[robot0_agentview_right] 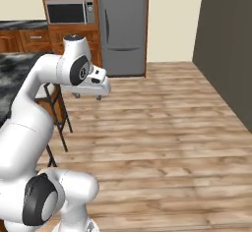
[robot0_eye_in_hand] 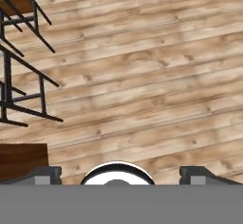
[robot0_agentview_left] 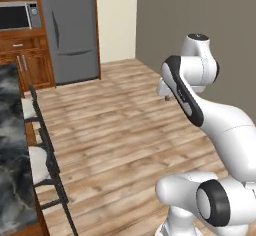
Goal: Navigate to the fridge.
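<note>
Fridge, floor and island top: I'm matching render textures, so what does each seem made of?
The fridge looks like matte grey metal or painted steel: flat, even colour, no glare, dark handles. The floor looks like wood planks: brown grain, knots and board seams. The island top looks like dark polished stone, perhaps marble or granite, going by its grey-white veining; its gloss is hard to judge.

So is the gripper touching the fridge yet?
Apart. The right base view shows the gripper over bare wood floor, with the fridge well beyond it.
</note>
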### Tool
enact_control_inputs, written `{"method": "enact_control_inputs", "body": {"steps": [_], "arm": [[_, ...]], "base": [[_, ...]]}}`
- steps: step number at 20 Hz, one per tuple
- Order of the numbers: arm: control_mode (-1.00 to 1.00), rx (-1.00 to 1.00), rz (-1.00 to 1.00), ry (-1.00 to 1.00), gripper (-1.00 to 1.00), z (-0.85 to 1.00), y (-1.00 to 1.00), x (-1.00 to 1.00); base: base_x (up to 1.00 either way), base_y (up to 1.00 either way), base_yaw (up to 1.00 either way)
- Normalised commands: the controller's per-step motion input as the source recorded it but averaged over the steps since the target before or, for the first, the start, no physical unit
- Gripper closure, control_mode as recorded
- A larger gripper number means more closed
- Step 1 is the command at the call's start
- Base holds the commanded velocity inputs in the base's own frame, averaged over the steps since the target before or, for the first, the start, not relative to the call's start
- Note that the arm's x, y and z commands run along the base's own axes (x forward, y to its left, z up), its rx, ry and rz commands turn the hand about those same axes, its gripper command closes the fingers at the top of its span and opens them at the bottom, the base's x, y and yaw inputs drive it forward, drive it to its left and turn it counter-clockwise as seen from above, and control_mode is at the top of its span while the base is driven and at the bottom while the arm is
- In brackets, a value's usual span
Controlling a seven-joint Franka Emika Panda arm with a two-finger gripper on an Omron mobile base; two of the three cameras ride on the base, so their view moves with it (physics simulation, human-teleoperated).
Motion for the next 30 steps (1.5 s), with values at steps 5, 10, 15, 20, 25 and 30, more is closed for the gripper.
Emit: {"method": "enact_control_inputs", "body": {"steps": [5, 10, 15, 20, 25, 30], "arm": [[1.00, 0.00, 0.00, 0.00, -1.00, 0.00, 0.00, 0.00], [1.00, 0.00, 0.00, 0.00, -1.00, 0.00, 0.00, 0.00], [1.00, 0.00, 0.00, 0.00, -1.00, 0.00, 0.00, 0.00], [1.00, 0.00, 0.00, 0.00, -1.00, 0.00, 0.00, 0.00], [1.00, 0.00, 0.00, 0.00, -1.00, 0.00, 0.00, 0.00], [1.00, 0.00, 0.00, 0.00, -1.00, 0.00, 0.00, 0.00]], "base": [[1.00, -0.38, 0.20], [1.00, -0.27, 0.23], [1.00, -0.21, 0.20], [1.00, -0.18, 0.18], [1.00, -0.19, 0.15], [0.99, -0.24, 0.14]]}}
